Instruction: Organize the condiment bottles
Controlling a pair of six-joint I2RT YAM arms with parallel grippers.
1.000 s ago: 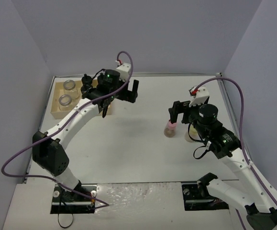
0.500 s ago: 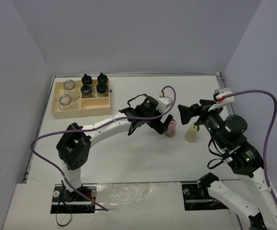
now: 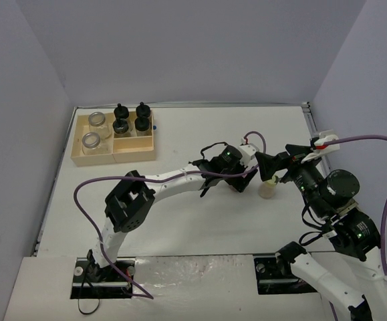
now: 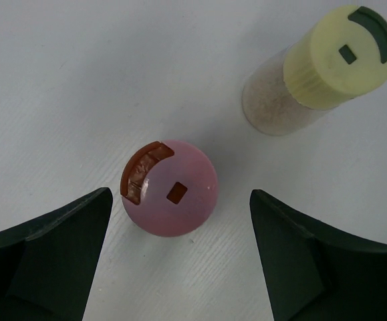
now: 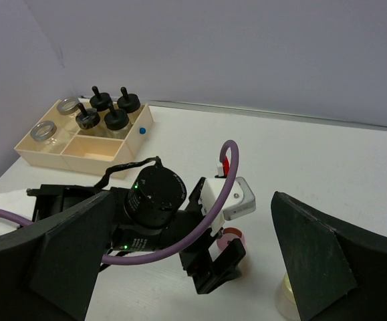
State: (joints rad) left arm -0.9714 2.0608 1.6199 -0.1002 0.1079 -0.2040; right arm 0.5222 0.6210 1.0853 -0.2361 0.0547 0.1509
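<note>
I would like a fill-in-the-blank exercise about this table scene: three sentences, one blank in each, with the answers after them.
1. The left gripper has its open jaws on either side of a small glass jar whose round cap is ____ in colour.
2. The small jar with the yellow-green cap stands on the white ____, not in the light wooden tray.
3. The right gripper is ____ and holds nothing.
Answers: pink; table; open.

gaps flank pink jar (image 4: 170,197), yellow jar (image 4: 327,63) near

Pale lavender walls (image 3: 180,47), white tabletop (image 3: 193,134)
</note>
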